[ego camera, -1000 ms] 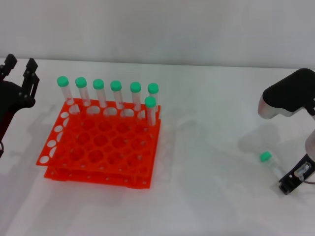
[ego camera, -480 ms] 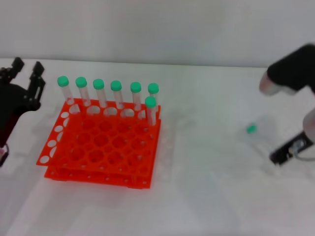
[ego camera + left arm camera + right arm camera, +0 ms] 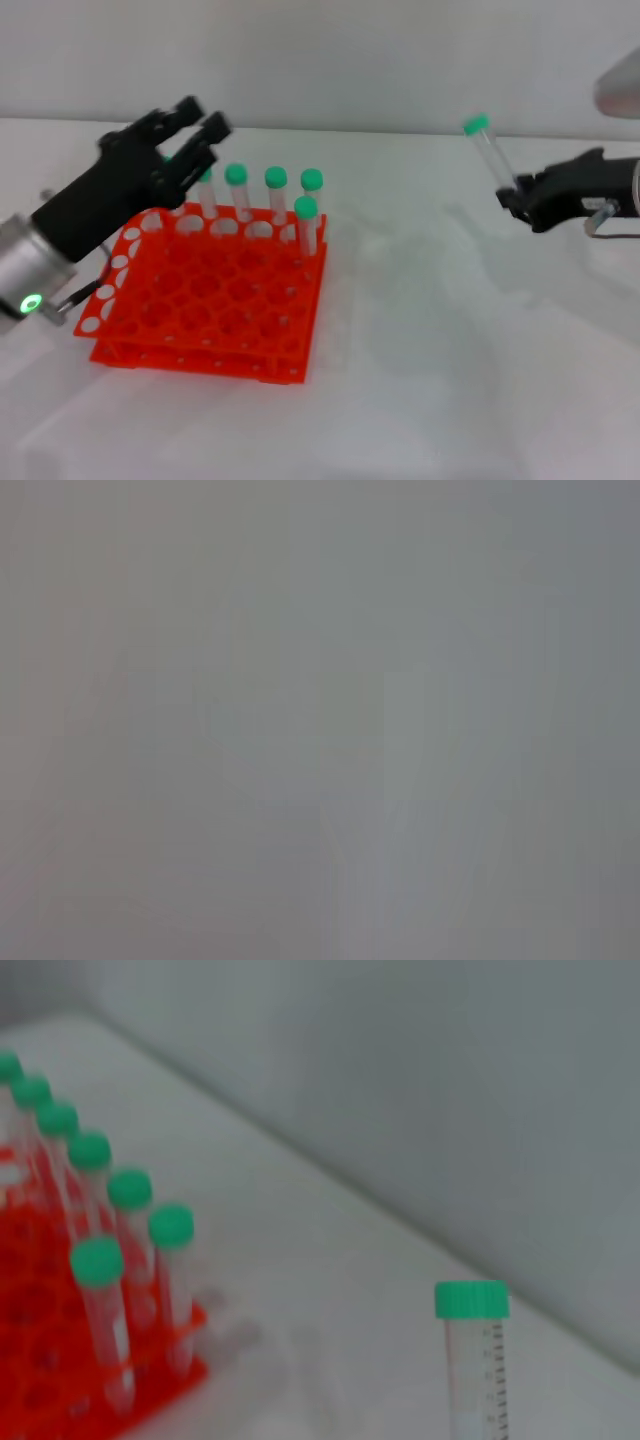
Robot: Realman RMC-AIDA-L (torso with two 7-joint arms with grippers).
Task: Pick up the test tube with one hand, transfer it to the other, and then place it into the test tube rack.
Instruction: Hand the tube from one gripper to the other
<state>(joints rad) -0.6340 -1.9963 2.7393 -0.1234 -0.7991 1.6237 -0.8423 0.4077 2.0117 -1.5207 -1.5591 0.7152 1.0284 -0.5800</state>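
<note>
My right gripper (image 3: pixel 512 197) is shut on the test tube (image 3: pixel 488 153) and holds it nearly upright in the air at the right, green cap up. The tube also shows in the right wrist view (image 3: pixel 472 1360). The orange-red test tube rack (image 3: pixel 200 300) stands at the left on the white table, with several green-capped tubes (image 3: pixel 275 190) in its back rows. It also shows in the right wrist view (image 3: pixel 35 1360). My left gripper (image 3: pixel 198 118) is open and empty. It hovers over the rack's back left corner and hides some of the tubes. The left wrist view shows only plain grey.
The white table (image 3: pixel 420 360) lies between the rack and my right gripper. A grey wall (image 3: pixel 320 50) runs along the back edge. The left arm's silver wrist with a green light (image 3: pixel 25 300) is at the left edge.
My right gripper has lifted the tube off the table and carried it up and towards the middle. My left arm has swung in from the left edge to above the rack's back row.
</note>
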